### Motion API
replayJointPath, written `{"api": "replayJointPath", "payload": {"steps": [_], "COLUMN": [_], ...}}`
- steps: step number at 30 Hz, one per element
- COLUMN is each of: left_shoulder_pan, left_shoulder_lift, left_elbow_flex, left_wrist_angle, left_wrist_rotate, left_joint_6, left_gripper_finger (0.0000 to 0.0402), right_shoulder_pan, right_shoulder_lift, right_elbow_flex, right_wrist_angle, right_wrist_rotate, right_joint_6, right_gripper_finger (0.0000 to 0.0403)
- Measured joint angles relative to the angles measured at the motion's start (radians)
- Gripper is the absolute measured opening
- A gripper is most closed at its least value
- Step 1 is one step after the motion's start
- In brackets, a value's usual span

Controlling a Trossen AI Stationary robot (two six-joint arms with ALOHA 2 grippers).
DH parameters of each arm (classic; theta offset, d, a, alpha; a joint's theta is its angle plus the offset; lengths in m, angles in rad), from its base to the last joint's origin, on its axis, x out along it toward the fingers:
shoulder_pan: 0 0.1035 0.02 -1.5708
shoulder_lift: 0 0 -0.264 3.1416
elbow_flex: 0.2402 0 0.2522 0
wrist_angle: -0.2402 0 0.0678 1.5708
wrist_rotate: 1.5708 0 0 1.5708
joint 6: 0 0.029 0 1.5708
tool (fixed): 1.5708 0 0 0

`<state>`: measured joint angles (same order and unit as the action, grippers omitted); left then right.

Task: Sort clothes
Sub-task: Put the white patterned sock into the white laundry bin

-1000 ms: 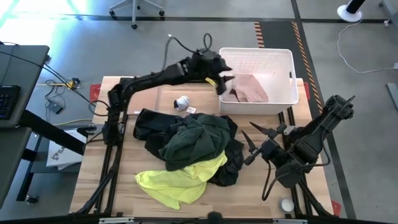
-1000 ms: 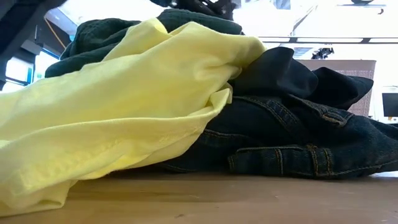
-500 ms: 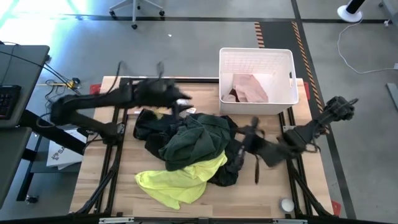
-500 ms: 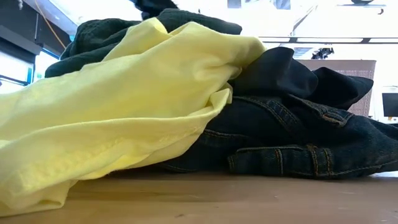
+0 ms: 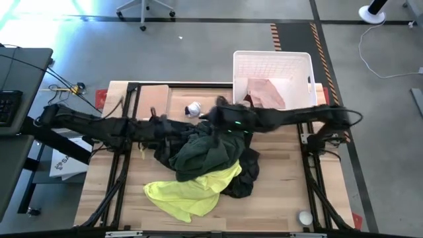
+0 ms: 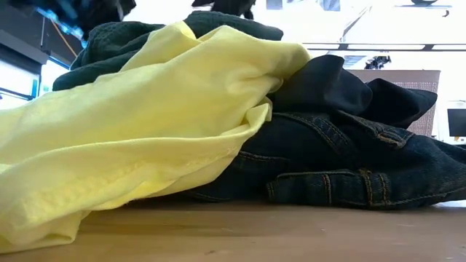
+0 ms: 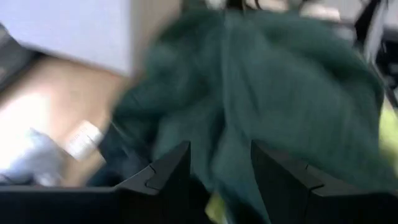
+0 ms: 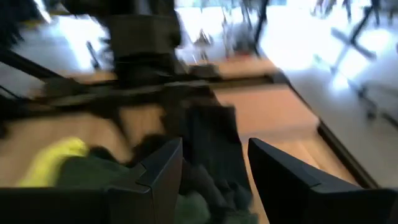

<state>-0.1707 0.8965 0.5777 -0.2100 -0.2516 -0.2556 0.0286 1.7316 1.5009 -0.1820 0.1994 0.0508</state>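
Left gripper (image 7: pixel 217 171) fingers apart, nothing between them — low over the dark green fabric garment (image 5: pixel 206 151) on top of the clothes pile mid-table. Right gripper (image 8: pixel 211 168) fingers also apart and empty, reaching across to the pile's far edge, near the left arm. Neon yellow fabric garment (image 5: pixel 188 190) spills out at the pile's near side, black denim garment (image 6: pixel 349 164) beside it. Pale pink fabric garment (image 5: pixel 266 92) lies inside the white plastic basket (image 5: pixel 271 61). Small white-grey ball (image 5: pixel 193 109) sits beside the pile.
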Motion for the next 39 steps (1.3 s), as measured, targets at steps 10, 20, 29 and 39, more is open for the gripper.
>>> {"api": "replayJointPath", "payload": {"steps": [10,20,29,39], "left_shoulder_pan": [-0.07,-0.117,-0.145,-0.145], "left_shoulder_lift": [0.135,0.229,0.229,0.229], "left_elbow_flex": [-0.139,-0.141,-0.141,-0.141], "left_wrist_angle": [0.158,0.226,0.232,0.235], "left_wrist_rotate": [0.245,0.266,0.261,0.258], "left_joint_6": [-0.103,-0.139,-0.16,-0.162], "left_gripper_finger": [0.0165,0.0165,0.0165,0.0165], "right_shoulder_pan": [-0.112,-0.214,-0.275,-0.286], "right_shoulder_lift": [0.292,0.568,0.689,0.755], "right_elbow_flex": [0.319,0.585,0.678,0.678], "right_wrist_angle": [-0.185,-0.338,-0.449,-0.509], "right_wrist_rotate": [-0.049,-0.05,-0.049,-0.018], "right_joint_6": [0.055,0.018,-0.006,-0.02], "right_gripper_finger": [0.0181,0.0181,0.0203,0.0232]}}
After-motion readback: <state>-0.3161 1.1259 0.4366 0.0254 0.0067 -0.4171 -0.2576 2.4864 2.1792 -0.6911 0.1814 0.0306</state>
